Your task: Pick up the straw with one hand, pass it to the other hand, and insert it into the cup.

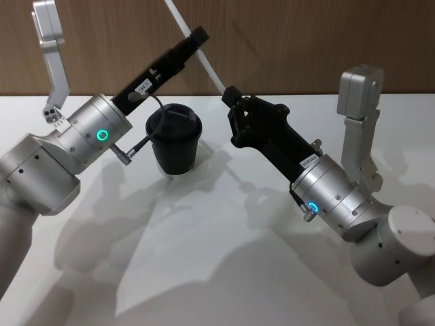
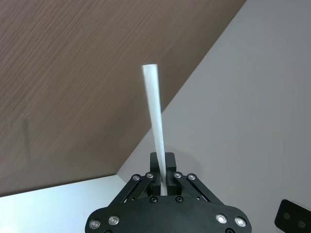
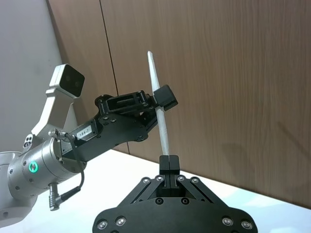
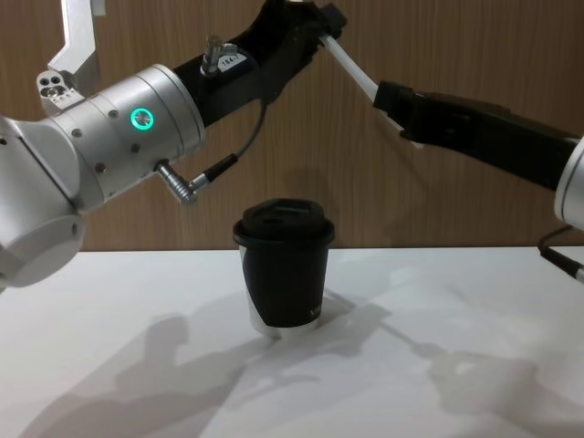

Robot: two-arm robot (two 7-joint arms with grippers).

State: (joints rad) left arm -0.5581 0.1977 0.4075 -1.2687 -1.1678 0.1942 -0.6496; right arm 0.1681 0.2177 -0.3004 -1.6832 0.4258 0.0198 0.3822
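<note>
White straw [image 1: 211, 70] pinched by left gripper [image 1: 199, 35] (above cup [image 1: 175, 142]), right gripper [image 1: 230, 95] seemingly clamped on its lower end

No text can be read. A small white label [image 1: 143, 86] sits on the forearm behind the left tool [image 1: 201, 34], and a second label [image 1: 309, 161] behind the right tool [image 1: 229, 95]. Both are too small to read. The pale print on the cup [image 4: 283, 274] below the tools is also illegible.

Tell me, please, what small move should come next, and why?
Probably open the right pincer, which is shut on the low end of the straw: the left pincer grips it higher up and could carry it alone to the cup below.
</note>
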